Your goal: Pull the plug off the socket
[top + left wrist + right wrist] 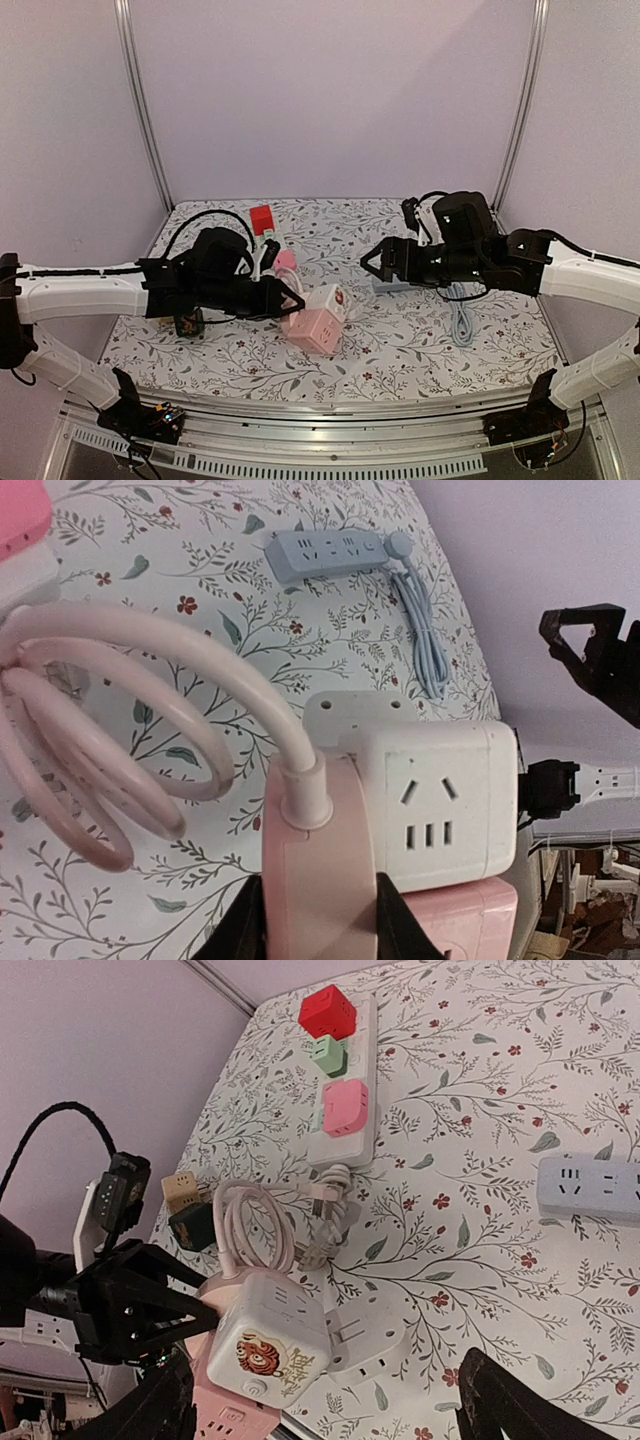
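Your left claw is clamped on the pink part of the socket, and the socket's pink cord loops off to one side. The pink part sits hard against the white cube, left of centre, held up above the floral worktop. Right of the cube, your right claw hangs with its jaws spread wide, holding nothing. A blue power strip lies near it.

Smooth matt plastic pink socket; printed tablecloth.
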### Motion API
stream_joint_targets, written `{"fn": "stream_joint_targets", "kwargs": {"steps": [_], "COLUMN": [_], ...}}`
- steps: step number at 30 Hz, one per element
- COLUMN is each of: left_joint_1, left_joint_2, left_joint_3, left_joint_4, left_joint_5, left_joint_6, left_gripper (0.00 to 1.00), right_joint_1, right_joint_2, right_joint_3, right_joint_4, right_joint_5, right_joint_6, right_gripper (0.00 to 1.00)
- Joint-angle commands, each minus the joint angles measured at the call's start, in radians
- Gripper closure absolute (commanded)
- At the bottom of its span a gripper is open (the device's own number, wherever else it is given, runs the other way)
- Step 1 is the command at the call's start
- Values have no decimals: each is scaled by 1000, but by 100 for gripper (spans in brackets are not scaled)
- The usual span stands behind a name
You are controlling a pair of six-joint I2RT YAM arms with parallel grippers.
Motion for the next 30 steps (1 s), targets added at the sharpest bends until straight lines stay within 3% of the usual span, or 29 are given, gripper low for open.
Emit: {"fn": "stream_joint_targets", "kwargs": {"steps": [1, 12, 30], "left_joint_1": [67, 190, 241], "left_joint_2": [-76, -203, -261], "left_joint_3": [-9, -36, -36], "left_joint_4": [191, 158, 178], "left_joint_5": [167, 381, 507], "left_joint_6": [-45, -46, -115], "left_gripper": [89, 89, 89], "right_joint_1": [24, 38, 39], "right_joint_2": [-33, -11, -50], "right_joint_3": [-17, -49, -51], "right_joint_4": [92, 232, 243], "right_joint_5": [-120, -273, -391], "right_joint_6": [-113, -153, -238], "right_gripper": [10, 10, 11]}}
